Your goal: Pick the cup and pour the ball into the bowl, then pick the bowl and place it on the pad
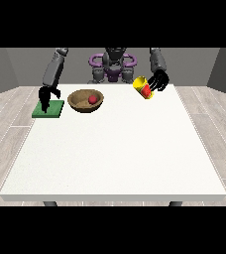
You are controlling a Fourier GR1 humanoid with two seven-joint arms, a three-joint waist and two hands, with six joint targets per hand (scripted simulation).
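Currently, a round brown wooden bowl [85, 100] is located on the large white table [116, 154], toward the far edge and to the view's left of centre; it is taken as the landmark for all positions given below. A small red ball [92, 99] is seen lying inside the bowl, against the side nearer the view's right. A flat green square pad [49, 109] is placed just beside the bowl, at the view's left, with a narrow strip of table visible between the two. The black hand at the view's left [48, 95] is held over the pad, with its fingers pointed downward toward the green surface; whether the pad is touched cannot be told, and nothing is gripped by this hand. A yellow cup [142, 88] with a red patch visible on its side is found well apart from the bowl, at the view's right, near the far edge of the table. The cup is tilted, with its mouth turned upward and toward the view's left. The black hand at the view's right [159, 80] is positioned against the cup's side nearer the view's right, with its fingers curled toward the cup; the cup appears to be gripped by it. The grey torso [113, 64] of the robot is seen behind the bowl, beyond the table's far edge.
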